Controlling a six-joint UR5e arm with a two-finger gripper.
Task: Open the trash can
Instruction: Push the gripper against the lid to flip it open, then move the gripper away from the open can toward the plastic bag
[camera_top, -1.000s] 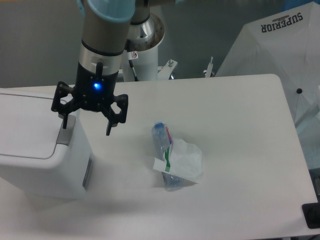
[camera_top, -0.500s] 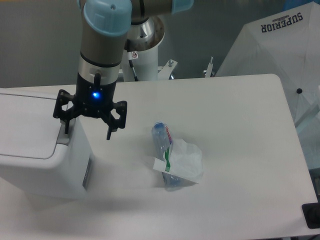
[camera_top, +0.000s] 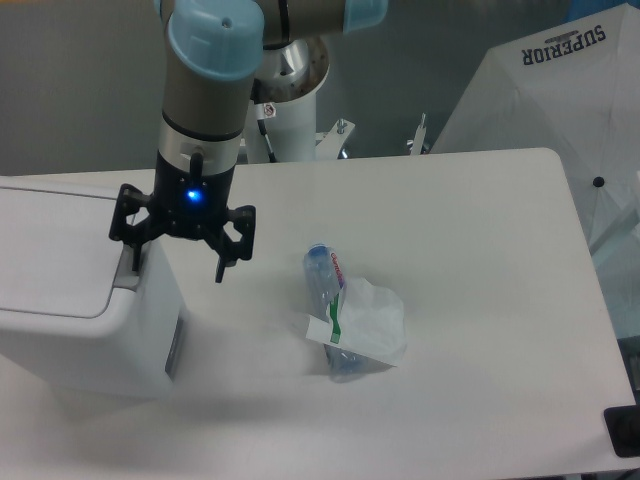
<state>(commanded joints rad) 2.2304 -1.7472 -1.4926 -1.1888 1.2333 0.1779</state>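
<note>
The trash can (camera_top: 70, 300) is a big white boxy bin at the left edge, its flat lid lying down. Its grey push bar (camera_top: 128, 271) sits at the lid's right end. My gripper (camera_top: 177, 263) hangs open just above that end, fingers spread wide. The left fingertip (camera_top: 134, 258) is down at the push bar; whether it touches, I cannot tell. The right fingertip (camera_top: 220, 272) hangs past the bin's right side over the table.
A clear plastic bag with a blue bottle (camera_top: 345, 325) lies on the white table (camera_top: 480, 280) to the right of the bin. A white fabric cover (camera_top: 560, 110) stands at the far right, and the arm's base (camera_top: 290, 110) at the back.
The gripper has dropped slightly lower, bringing its left finger down onto the push bar area. The lid looks the same.
</note>
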